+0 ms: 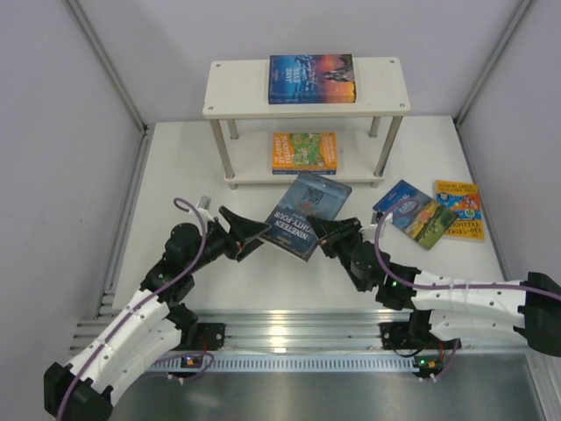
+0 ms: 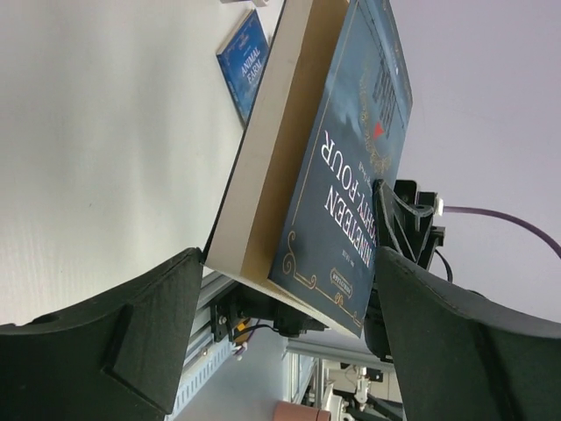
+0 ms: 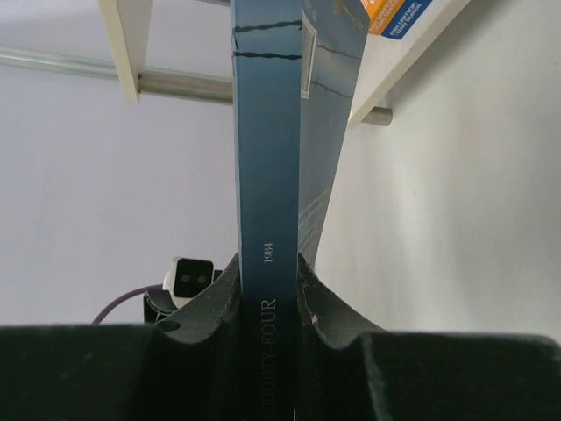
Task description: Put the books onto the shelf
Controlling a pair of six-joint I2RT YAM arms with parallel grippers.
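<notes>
A dark blue book, Nineteen Eighty-Four (image 1: pixel 302 215), hangs tilted above the table in front of the shelf (image 1: pixel 237 88). My right gripper (image 1: pixel 326 232) is shut on its spine (image 3: pixel 263 132), one finger on each cover (image 3: pixel 267 263). My left gripper (image 1: pixel 254 235) stands open at the book's left edge. The book's lower corner (image 2: pixel 342 175) lies between its wide-apart fingers (image 2: pixel 289 263). A blue-and-sunset book (image 1: pixel 311 79) lies on the shelf's top board. An orange-and-green one (image 1: pixel 304 152) lies on the lower board.
On the table to the right lie a blue-and-green illustrated book and an orange-yellow one (image 1: pixel 459 209). The blue-and-green book (image 2: pixel 245 61) also shows in the left wrist view. The shelf's metal legs (image 1: pixel 223 149) stand just behind the held book.
</notes>
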